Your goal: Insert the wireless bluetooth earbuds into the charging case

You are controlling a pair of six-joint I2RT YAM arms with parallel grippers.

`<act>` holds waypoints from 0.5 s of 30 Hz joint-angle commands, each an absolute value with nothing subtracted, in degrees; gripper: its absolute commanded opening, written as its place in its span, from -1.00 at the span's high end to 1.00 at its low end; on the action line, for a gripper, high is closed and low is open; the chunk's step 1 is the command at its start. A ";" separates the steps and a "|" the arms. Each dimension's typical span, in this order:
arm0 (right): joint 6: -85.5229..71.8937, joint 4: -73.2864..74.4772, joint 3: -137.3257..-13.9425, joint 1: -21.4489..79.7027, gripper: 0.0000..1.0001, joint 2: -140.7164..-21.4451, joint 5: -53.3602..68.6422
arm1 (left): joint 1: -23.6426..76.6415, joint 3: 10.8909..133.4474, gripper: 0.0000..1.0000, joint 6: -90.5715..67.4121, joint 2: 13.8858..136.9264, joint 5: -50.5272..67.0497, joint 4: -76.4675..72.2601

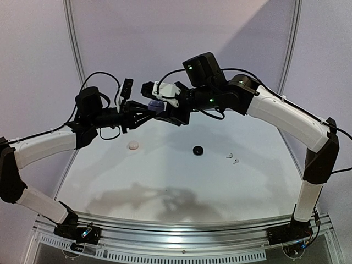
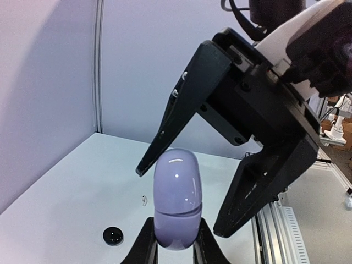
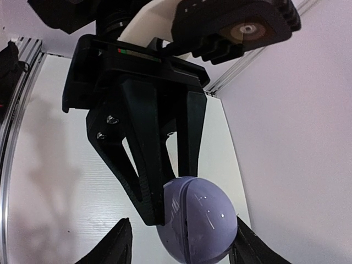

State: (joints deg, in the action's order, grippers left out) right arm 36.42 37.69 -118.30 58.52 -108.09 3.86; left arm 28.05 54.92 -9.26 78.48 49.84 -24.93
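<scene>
The charging case (image 2: 176,187), a glossy pale lavender egg shape with its lid shut along a thin seam, is being held in the air above the white table (image 1: 165,181). In the top view it is being shown at the upper centre, where the two arms are meeting tip to tip. It is being gripped at its lower end by the left gripper (image 2: 176,242), whose dark fingers (image 2: 146,245) are being pressed against its two sides at the bottom edge of the left wrist view, so that hand is being closed narrowly on the case. The right gripper (image 3: 181,234) is being shown spread wide, with its long black fingers (image 2: 258,187) straddling the case, one at the upper left of it and one at its right. A gap is being shown beside the right-hand finger, while it cannot be told whether the other tip is touching the shell. No earbud is being carried by either hand. Two white earbuds (image 1: 230,155) are lying just beside each other on the table, right of centre in the top view and well apart from the raised case. A small black round object (image 1: 197,149) is resting near the middle of the table, and a small pale round object (image 1: 133,145) is resting to the left of it; both are too small to be identified further.
</scene>
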 commanded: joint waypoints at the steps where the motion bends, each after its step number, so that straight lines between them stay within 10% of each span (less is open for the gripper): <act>1: 36.07 42.20 -116.21 60.80 -0.30 -106.84 5.69 | 25.97 56.96 1.00 -13.15 79.26 44.91 -26.92; 15: 46.32 27.96 -107.33 61.67 -0.68 -105.20 -4.04 | 25.70 58.12 1.00 -17.07 79.66 47.91 -28.40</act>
State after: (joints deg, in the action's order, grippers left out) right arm 39.16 32.27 -112.38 59.59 -106.91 -0.34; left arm 27.40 55.27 -14.55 79.59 50.11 -25.02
